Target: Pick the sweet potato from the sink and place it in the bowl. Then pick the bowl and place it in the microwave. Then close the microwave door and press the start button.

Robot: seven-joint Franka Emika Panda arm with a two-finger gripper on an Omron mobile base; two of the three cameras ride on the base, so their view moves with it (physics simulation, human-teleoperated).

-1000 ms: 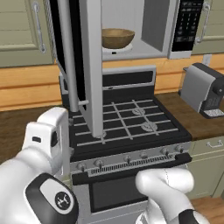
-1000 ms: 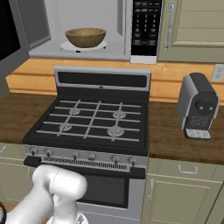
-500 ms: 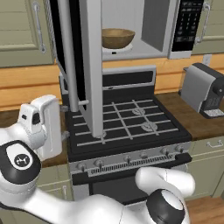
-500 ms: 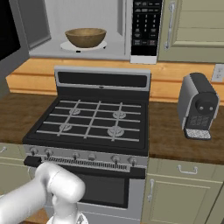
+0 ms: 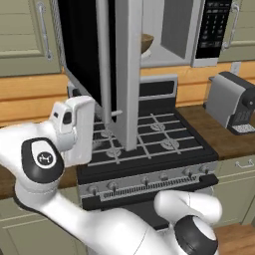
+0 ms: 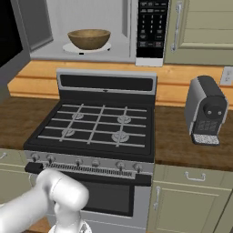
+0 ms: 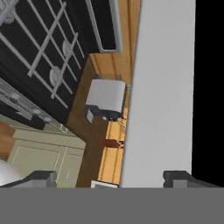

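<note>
2 of the task's steps look finished, judging by how things lie: the bowl (image 6: 89, 39) sits inside the microwave (image 6: 91, 29), centred on its pale turntable, so the carrying is done. The sweet potato cannot be made out from these angles; I take it to lie in the bowl, below the rim. The sink is out of frame.

What remains is the door (image 5: 119, 69). It stands swung far out over the stove (image 6: 93, 129), edge-on in the left base view, its dark glass facing left and its long handle (image 5: 103, 55) running down the near side. That is why the arm is folded back to the left of the stove, with the hand (image 5: 74, 129) low and just beside the door's outer face: it needs to be behind the panel to push it shut.

The gripper (image 7: 111, 177) has its 2 fingers spread wide with nothing between them, which suits a push, not a grasp. In the hand view the door's pale edge fills the space ahead, between the fingertips, though I cannot tell whether anything is touching it.

Next, I judge, comes a sweep rightward against the door, then 1 press on the keypad (image 6: 151, 25). The coffee machine (image 6: 205, 111) on the counter is well apart from that path.
</note>
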